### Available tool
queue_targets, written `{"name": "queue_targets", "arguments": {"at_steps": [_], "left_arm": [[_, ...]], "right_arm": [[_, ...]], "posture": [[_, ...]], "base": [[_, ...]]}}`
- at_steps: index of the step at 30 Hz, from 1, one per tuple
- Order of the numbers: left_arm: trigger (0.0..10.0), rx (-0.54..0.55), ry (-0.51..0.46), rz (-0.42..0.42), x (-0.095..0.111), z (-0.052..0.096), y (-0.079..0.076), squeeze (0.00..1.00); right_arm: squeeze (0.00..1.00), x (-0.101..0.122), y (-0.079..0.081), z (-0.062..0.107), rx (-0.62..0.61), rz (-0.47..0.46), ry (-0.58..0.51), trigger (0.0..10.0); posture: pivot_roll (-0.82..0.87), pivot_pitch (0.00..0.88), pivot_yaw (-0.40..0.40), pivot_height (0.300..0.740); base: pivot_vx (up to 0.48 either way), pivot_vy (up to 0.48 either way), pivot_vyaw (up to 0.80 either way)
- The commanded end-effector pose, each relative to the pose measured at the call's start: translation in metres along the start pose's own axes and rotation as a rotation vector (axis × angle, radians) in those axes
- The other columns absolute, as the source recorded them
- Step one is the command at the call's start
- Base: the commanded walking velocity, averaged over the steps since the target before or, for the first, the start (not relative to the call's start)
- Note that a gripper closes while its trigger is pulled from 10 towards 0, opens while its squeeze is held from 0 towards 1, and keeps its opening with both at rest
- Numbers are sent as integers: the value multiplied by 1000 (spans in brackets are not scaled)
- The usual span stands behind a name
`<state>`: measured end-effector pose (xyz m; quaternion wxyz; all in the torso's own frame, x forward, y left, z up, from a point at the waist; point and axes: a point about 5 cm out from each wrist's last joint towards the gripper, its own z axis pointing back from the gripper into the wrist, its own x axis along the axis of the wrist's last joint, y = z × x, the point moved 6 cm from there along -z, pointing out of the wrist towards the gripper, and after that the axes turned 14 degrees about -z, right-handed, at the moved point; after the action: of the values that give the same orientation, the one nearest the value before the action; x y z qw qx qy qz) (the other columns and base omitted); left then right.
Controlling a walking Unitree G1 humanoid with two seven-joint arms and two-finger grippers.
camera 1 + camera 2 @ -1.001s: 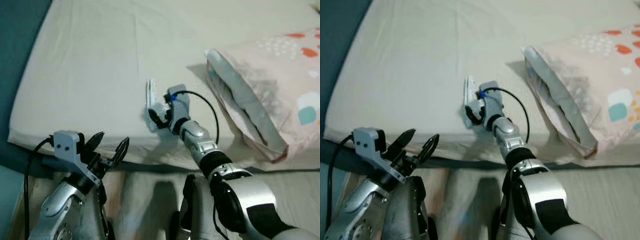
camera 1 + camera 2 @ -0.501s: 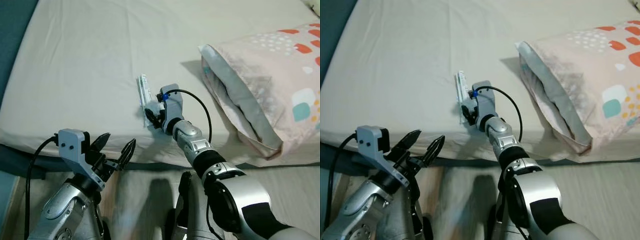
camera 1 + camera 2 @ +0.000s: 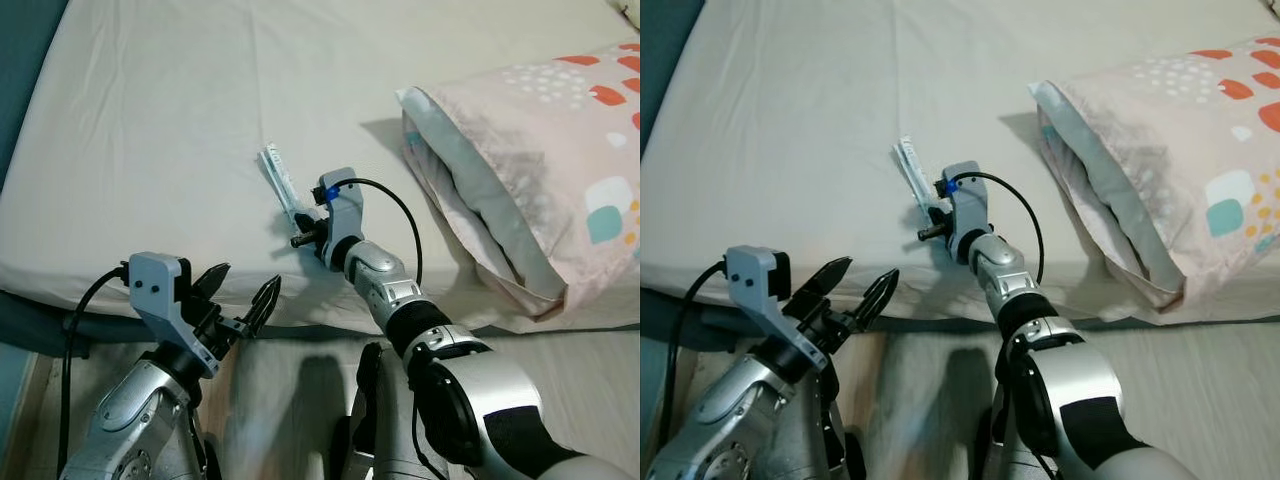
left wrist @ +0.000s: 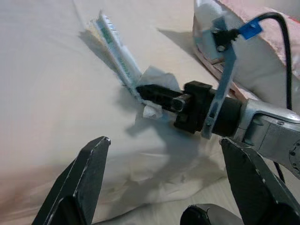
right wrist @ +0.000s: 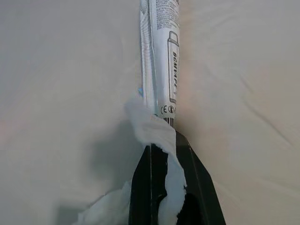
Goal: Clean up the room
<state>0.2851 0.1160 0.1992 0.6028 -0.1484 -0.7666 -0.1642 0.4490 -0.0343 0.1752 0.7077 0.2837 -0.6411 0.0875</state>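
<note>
Clamping a long white wrapper point(image 5: 160, 56) together with a scrap of tissue point(image 5: 154, 129), the right gripper point(image 3: 305, 232) is seen reaching over the bed point(image 3: 170, 130), its two black fingers point(image 5: 149, 187) pressed nearly flat against each other on the near end of both. In the left wrist view the wrapper is seen angled up and away from the fingertips, so it appears to be lifted clear of the sheet at its far end; whether the near end is touching the sheet cannot be told. The grip at one end is judged to be deliberate: a thin, flat, crinkly packet is hard to pinch from above, and an end hold lets it be peeled off soft fabric.

The left gripper point(image 3: 240, 300) is held low at the bed's near edge, fingers spread wide and nothing between them. It is pointed toward the right gripper, probably as a standby or a second viewpoint.

A patterned pillow point(image 3: 540, 160) lies well apart, toward the robot's right, and is not involved. Wooden floor point(image 3: 560, 360) is visible below the mattress edge.

Step in hand, as judged: litter taken off the bed. Disposal is not yet done. Risk noted: the tissue is held loosely and could slip free.
</note>
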Motion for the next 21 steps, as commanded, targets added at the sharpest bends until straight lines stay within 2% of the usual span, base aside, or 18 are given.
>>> {"name": "queue_targets", "arguments": {"at_steps": [1, 2, 5, 8, 9, 10, 11, 17, 19, 21], "left_arm": [[10000, -17, 12, 4, -2, 2, -5, 0], [10000, -17, 12, 4, -2, 2, -5, 0], [10000, -22, 2, 11, 0, -2, -8, 0], [10000, -22, 2, 11, 0, -2, -8, 0], [10000, -26, -2, 15, 0, -4, -10, 0], [10000, -26, -2, 15, 0, -4, -10, 0], [10000, -28, -10, 31, -2, -8, -16, 0], [10000, -24, -9, 44, -4, -11, -18, 0], [10000, -6, -3, 64, -7, -13, -18, 0], [10000, -3, 1, 71, -9, -15, -18, 0]], "right_arm": [[0, 2, -10, 7, -1, -55, -46, 0], [0, 2, -10, 7, -1, -55, -46, 0], [0, 30, -17, 13, 29, -122, -166, 0], [0, 30, -17, 13, 29, -122, -166, 0], [0, 40, -21, 17, 36, -151, -213, 0], [0, 40, -21, 17, 36, -151, -213, 0], [0, 55, -30, 36, 42, -207, -300, 0], [0, 64, -31, 55, 62, -230, -357, 0], [0, 68, -28, 69, 83, -251, -391, 0], [0, 67, -26, 74, 91, -264, -396, 0]], "posture": [[148, 434, -123, 450], [148, 434, -123, 450], [142, 421, -126, 450], [142, 421, -126, 450], [137, 416, -127, 450], [137, 416, -127, 450], [117, 408, -134, 450], [96, 404, -136, 450], [89, 401, -138, 450], [81, 399, -139, 455]], "base": [[0, 0, 0], [0, 0, 0], [0, 0, 0], [0, 0, 0], [0, 0, 0], [0, 0, 0], [0, 0, 0], [0, 0, 0], [0, 0, 0], [0, 0, 0]]}}
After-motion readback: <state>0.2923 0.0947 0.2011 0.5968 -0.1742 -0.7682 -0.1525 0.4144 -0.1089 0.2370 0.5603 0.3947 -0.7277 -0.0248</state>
